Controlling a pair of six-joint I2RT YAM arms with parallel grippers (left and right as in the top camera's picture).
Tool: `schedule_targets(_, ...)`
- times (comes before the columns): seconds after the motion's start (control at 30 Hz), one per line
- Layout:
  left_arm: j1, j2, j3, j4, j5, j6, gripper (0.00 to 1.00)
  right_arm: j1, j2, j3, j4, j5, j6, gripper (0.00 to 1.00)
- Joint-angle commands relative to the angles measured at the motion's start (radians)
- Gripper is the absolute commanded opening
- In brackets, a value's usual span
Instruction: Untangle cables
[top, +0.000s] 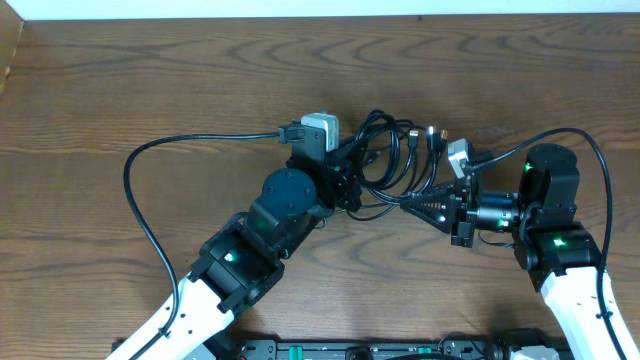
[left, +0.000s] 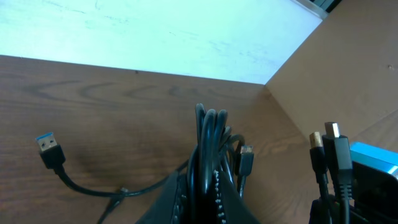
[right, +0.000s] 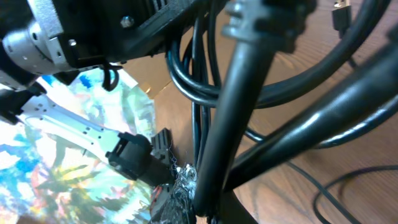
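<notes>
The cables (top: 385, 152) are thin black cords tangled in loops at the table's middle, with plug ends fanned out at the upper right (top: 430, 135). My left gripper (top: 345, 190) is shut on several strands of the bundle; in the left wrist view the cords (left: 211, 134) rise out of the jaws (left: 211, 193). One cord trails left to a blue USB plug (left: 48, 148). My right gripper (top: 408, 203) points left and is shut and empty at the bundle's lower right; in the right wrist view cords show above the jaws (right: 205, 196).
A thick black arm wire (top: 140, 190) loops over the table at the left, and another (top: 592, 150) arcs over the right arm. The table's far edge meets a white surface (left: 124, 31). A brown board (left: 348, 68) stands at the right.
</notes>
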Motion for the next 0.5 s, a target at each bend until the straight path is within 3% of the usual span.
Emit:
schedule_targets(0.0,0.008,-0.027,0.014,0.009,-0.038,0.000,0.07,-0.001,-0.002,0.011,-0.012,0.053,-0.001,0.08)
schedule_targets(0.2,0.008,-0.074,0.014,0.005,0.053,0.079,0.08,-0.050,-0.002,0.011,-0.064,0.188,0.090,0.44)
schedule_targets(0.33,0.008,-0.084,0.014,-0.013,0.153,0.125,0.07,-0.078,-0.002,0.011,-0.084,0.188,0.101,0.59)
schedule_targets(0.47,0.008,-0.082,0.014,-0.039,0.245,0.133,0.07,-0.083,-0.003,0.011,-0.085,0.179,0.116,0.66)
